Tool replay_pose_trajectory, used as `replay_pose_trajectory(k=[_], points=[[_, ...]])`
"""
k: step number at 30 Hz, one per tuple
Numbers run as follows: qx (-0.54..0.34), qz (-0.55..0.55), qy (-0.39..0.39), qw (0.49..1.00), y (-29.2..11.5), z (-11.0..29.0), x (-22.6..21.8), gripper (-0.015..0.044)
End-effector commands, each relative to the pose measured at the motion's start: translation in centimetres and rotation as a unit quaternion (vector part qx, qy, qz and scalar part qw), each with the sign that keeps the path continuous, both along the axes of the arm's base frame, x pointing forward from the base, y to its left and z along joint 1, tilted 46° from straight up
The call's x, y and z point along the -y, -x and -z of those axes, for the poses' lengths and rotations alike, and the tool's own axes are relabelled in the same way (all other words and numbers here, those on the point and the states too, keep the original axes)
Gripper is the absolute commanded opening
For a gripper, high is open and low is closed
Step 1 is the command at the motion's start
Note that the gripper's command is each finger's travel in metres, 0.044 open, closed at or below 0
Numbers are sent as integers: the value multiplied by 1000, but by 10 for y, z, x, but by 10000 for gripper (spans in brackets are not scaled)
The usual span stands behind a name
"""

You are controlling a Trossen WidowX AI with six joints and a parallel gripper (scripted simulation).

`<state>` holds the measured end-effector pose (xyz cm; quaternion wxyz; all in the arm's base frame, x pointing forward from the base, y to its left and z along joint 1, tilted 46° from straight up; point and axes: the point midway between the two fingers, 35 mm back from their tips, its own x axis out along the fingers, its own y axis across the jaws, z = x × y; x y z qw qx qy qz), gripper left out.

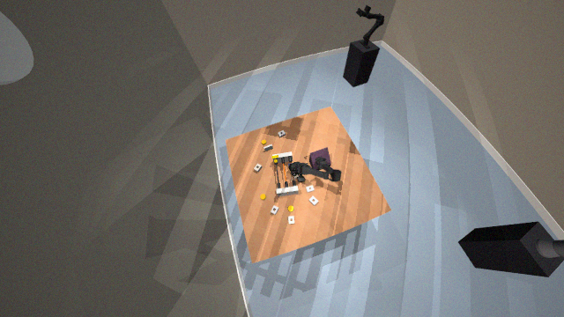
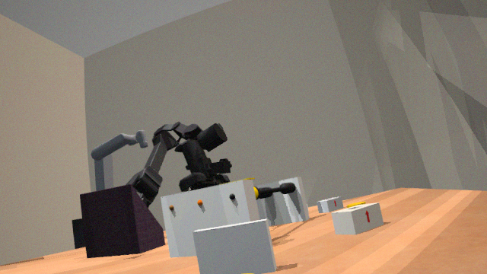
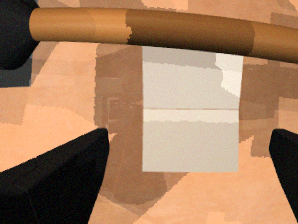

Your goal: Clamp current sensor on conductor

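In the wrist view my gripper (image 3: 190, 139) is open, with one black finger at each lower corner. A white sensor block (image 3: 190, 119) with a seam across its middle stands on the wood between the fingers, and neither finger touches it. No arrow shows on it. A brown conductor (image 3: 193, 30) runs across just above it, and a black conductor end (image 3: 13, 26) is at the left. In the overhead view the gripper (image 1: 294, 169) is low beside the conductor rack (image 1: 286, 189), whose yellow LOAD marker (image 1: 275, 156) (image 2: 256, 192) is at the far end. In the side view the fingers are hidden behind the rack's white end block (image 2: 205, 213).
Several small white sensor blocks lie around the wooden table, among them two with red arrows (image 2: 355, 218) (image 2: 330, 205) and a plain one in front (image 2: 233, 247). Yellow discs (image 1: 263, 196) (image 1: 290, 208) lie near the rack. The arm's dark purple base box (image 1: 320, 155) (image 2: 114, 221) stands beside the rack.
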<state>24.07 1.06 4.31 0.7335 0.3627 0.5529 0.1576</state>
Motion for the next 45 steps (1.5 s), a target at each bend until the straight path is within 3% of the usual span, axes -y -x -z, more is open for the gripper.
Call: replay_pose_trajectory(k=[1, 3, 9, 21, 25, 37, 45], points=[[-3, 1, -5, 1000, 0, 5, -6, 331], [-3, 1, -5, 1000, 0, 5, -7, 331], [0, -1, -1, 1000, -1, 2, -3, 174], [0, -1, -1, 1000, -1, 2, -3, 94], [-2, 1, -4, 1000, 2, 1, -3, 0], [-4, 1, -5, 1000, 42, -4, -13, 0], [-4, 1, -5, 1000, 45, -4, -14, 0]])
